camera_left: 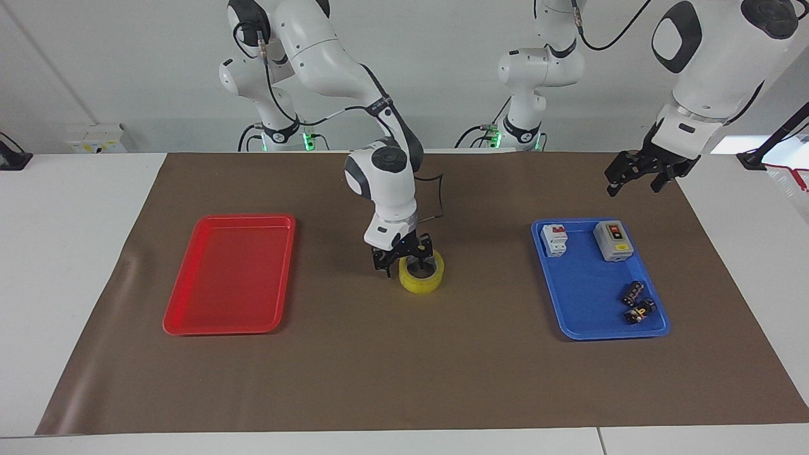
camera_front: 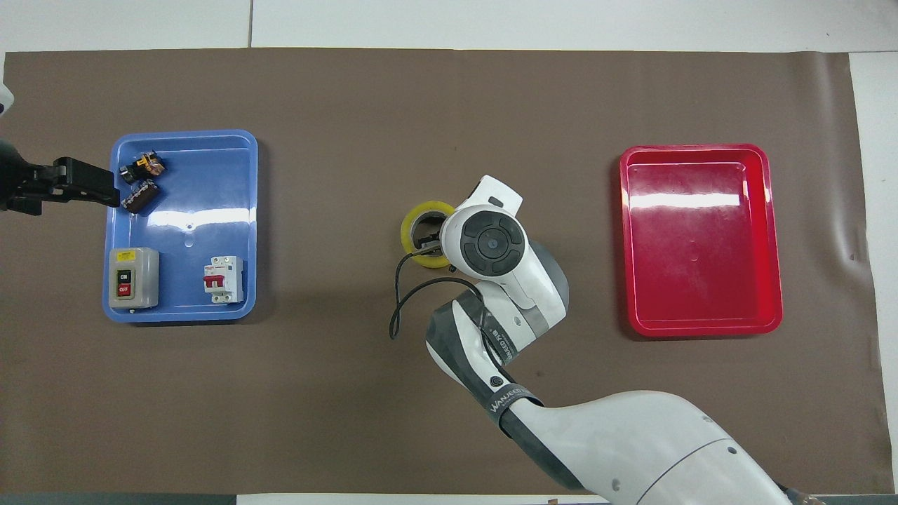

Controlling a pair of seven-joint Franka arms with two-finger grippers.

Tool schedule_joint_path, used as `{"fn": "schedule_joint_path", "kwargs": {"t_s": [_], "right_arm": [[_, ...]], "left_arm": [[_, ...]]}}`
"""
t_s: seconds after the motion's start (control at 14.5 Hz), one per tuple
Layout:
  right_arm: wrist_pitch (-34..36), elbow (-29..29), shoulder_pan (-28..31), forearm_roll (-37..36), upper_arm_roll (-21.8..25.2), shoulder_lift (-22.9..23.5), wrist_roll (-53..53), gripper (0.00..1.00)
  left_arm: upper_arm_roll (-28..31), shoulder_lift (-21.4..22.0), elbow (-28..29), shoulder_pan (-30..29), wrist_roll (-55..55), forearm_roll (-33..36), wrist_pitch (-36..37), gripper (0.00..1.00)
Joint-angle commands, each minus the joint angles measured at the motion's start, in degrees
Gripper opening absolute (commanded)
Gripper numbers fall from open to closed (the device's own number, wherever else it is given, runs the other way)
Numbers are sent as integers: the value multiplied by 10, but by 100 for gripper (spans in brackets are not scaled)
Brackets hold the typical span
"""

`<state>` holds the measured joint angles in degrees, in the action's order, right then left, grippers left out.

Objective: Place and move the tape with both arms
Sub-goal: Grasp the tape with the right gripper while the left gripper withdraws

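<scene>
The yellow tape (camera_left: 422, 279) lies flat on the brown mat (camera_left: 404, 366) in the middle of the table; it also shows in the overhead view (camera_front: 415, 223). My right gripper (camera_left: 404, 262) is down at the roll and open. One finger is in the roll's hole and the other is outside its wall, on the side toward the right arm's end. In the overhead view the right wrist (camera_front: 491, 242) hides most of the hand. My left gripper (camera_left: 634, 182) is open and empty, raised over the mat beside the blue tray (camera_left: 588, 297). It waits there (camera_front: 84, 188).
The blue tray (camera_front: 189, 210) holds a grey switch box (camera_left: 613, 240), a white circuit breaker (camera_left: 555, 240) and two small dark parts (camera_left: 637, 303). An empty red tray (camera_left: 231, 272) lies toward the right arm's end. The bases of my two white arms (camera_left: 278, 95) stand at the robots' edge.
</scene>
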<state>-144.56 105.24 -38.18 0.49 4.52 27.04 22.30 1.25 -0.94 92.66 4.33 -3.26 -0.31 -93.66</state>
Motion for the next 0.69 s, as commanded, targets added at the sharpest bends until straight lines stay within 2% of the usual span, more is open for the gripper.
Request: {"fn": "schedule_joint_path", "kwargs": {"t_s": [0.0, 0.14, 0.34, 0.41, 0.48, 0.62], "right_arm": [[-16, 17, -1, -8, 2, -11, -8, 44], [-17, 21, -1, -9, 2, -12, -7, 40], [-30, 34, -2, -11, 2, -13, -7, 39], [-31, 34, -2, -15, 2, -14, -7, 24], [-28, 33, -2, -19, 2, -14, -7, 0], [-5, 17, 0, -19, 3, -13, -4, 0]], "left_arm": [[-1, 0, -3, -8, 22, -14, 12, 100], [-1, 0, -3, -8, 22, -14, 12, 100], [-1, 1, 2, -8, 22, -14, 12, 100], [-1, 1, 3, -8, 22, -14, 11, 100], [-1, 1, 3, -8, 22, -14, 9, 100], [-1, 1, 2, -8, 21, -14, 6, 100]]}}
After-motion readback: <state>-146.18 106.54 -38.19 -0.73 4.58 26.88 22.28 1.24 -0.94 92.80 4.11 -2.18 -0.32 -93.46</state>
